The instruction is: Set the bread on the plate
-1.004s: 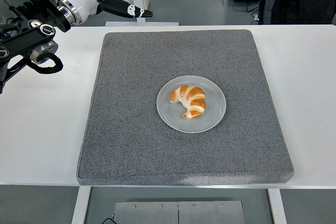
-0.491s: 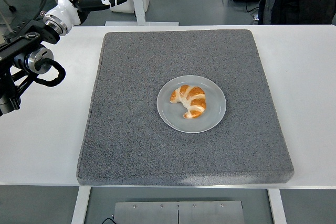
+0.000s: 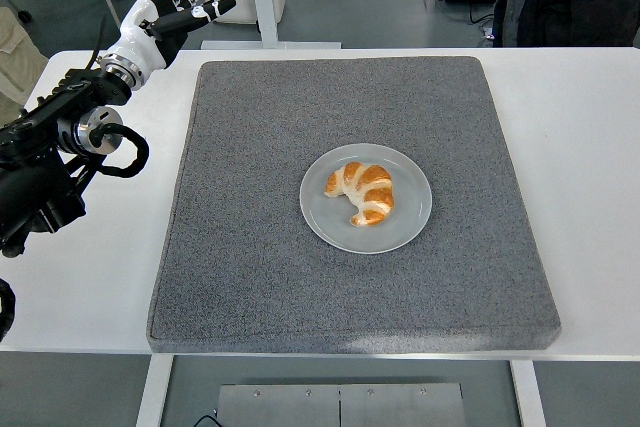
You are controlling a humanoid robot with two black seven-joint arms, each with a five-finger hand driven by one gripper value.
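Resting on plate (image 3: pixel 410 227), bread (image 3: pixel 360 192), left hand (image 3: pixel 170 9) well apart

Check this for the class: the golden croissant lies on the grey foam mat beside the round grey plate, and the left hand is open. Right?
Not quite. The head view shows the golden croissant lying on the round grey plate, not beside it. The left hand is open.

A single head view looks forward and down from high on the robot's side, with the tabletop (image 3: pixel 600 197) near edge running along the picture's bottom. It stands far enough back to take in the whole grey mat (image 3: pixel 250 247) and the floor beyond the far edge.
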